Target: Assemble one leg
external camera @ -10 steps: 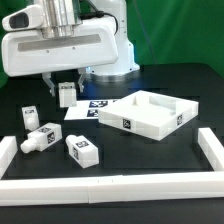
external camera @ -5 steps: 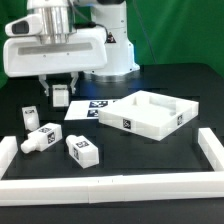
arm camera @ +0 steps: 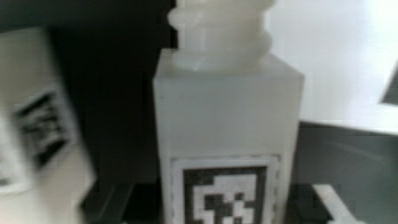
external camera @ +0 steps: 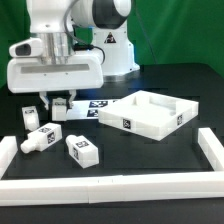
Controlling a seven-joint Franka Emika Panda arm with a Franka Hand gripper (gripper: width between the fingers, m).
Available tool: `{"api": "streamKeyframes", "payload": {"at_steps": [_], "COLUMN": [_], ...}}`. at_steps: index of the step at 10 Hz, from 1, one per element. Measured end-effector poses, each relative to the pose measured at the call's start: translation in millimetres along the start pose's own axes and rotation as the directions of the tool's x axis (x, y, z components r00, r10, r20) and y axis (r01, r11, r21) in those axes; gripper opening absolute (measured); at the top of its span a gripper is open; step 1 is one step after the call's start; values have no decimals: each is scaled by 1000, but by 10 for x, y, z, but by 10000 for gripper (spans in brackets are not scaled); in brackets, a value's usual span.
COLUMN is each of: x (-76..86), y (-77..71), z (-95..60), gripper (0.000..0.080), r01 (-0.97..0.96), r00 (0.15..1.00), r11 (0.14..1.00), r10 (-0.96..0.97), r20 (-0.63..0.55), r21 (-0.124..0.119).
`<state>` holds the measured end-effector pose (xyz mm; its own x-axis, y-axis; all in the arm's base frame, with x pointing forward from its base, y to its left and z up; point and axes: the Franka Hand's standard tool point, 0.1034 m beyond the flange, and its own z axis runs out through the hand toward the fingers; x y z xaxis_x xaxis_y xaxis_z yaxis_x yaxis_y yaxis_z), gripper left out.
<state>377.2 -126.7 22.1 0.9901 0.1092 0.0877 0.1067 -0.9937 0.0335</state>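
My gripper [external camera: 61, 99] is shut on a leg [external camera: 62, 103], a chunky white peg with a tag sticker. I hold it just above the black table, beside the marker board [external camera: 96, 109]. In the wrist view the leg [arm camera: 222, 110] fills the middle, with its narrow neck pointing away from the gripper [arm camera: 222, 208] and its tag between the dark fingers [arm camera: 118, 203]. Three more legs lie loose: one [external camera: 29, 117] at the exterior view's left, one [external camera: 40, 137] nearer the front, one [external camera: 82, 150] in the middle front.
The large white square panel [external camera: 150, 113] with a raised rim lies at the exterior view's right. White border rails run along the front [external camera: 110, 186], left [external camera: 8, 150] and right [external camera: 212, 148]. The robot base [external camera: 115, 55] stands behind. Another tagged leg [arm camera: 27, 115] sits beside the held leg in the wrist view.
The arm has come down, carrying the held leg lower toward the table and slightly to the exterior view's left. The loose legs and the panel have not moved.
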Motion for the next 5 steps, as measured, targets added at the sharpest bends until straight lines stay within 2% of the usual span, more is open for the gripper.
{"api": "streamKeyframes", "payload": {"at_steps": [2, 5], "x": [34, 27], "y": [-117, -126], "z": [41, 66], "gripper": [284, 284], "r01": [0, -1], "r00": [1000, 1000], "r11": [1000, 1000], "r10": [0, 1], "r20": [6, 11], "r21": [8, 10]}}
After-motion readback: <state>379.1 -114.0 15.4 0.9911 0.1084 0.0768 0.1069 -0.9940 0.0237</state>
